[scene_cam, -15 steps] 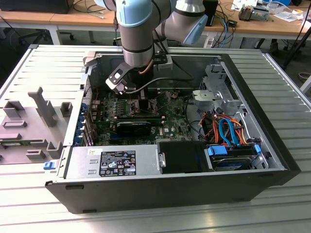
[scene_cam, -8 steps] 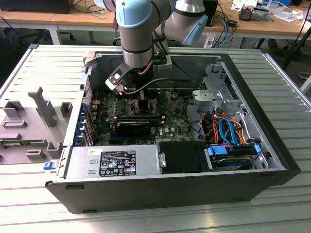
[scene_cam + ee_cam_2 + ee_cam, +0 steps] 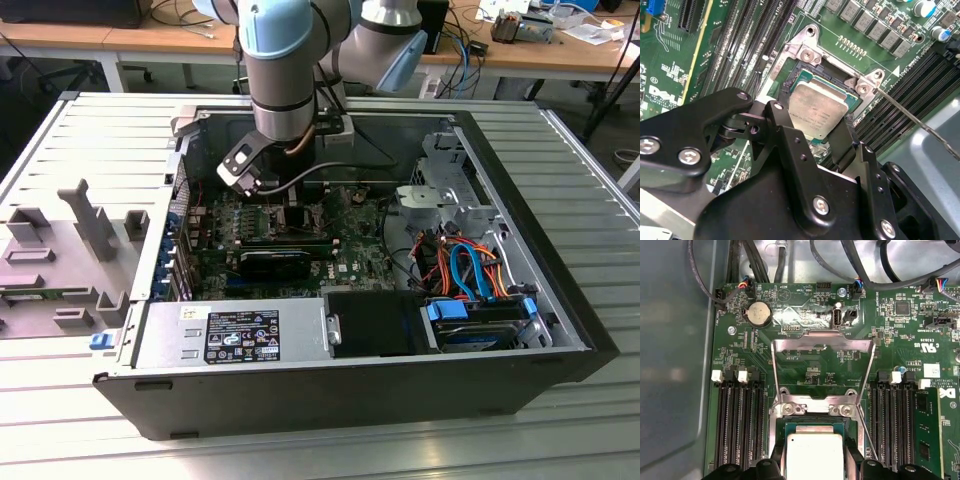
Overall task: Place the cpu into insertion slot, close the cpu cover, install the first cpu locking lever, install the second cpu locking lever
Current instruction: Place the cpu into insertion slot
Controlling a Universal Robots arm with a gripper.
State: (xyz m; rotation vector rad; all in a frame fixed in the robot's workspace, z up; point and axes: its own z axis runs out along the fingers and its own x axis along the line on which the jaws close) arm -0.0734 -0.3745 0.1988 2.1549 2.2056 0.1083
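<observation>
In both wrist views the cpu (image 3: 816, 111) (image 3: 814, 456), a silver-topped square chip, sits between the black fingers (image 3: 781, 122) of my gripper (image 3: 812, 127) (image 3: 815, 465). The gripper is shut on the cpu, right over the insertion slot (image 3: 805, 50) (image 3: 812, 409) with its silver rim. The cpu cover (image 3: 822, 338), a thin silver frame, stands swung open behind the slot. A thin wire locking lever (image 3: 912, 117) (image 3: 866, 432) sticks up beside the slot, unlatched. In the exterior view the gripper (image 3: 290, 205) reaches down into the open computer case (image 3: 350, 395) onto the motherboard.
Long black memory slots (image 3: 737, 420) (image 3: 895, 420) flank the socket on both sides. A black card (image 3: 280, 258), the power supply (image 3: 235, 335), a drive cage with orange and blue cables (image 3: 465, 265) and the case walls surround the arm. Grey fixtures (image 3: 70, 250) lie outside the case.
</observation>
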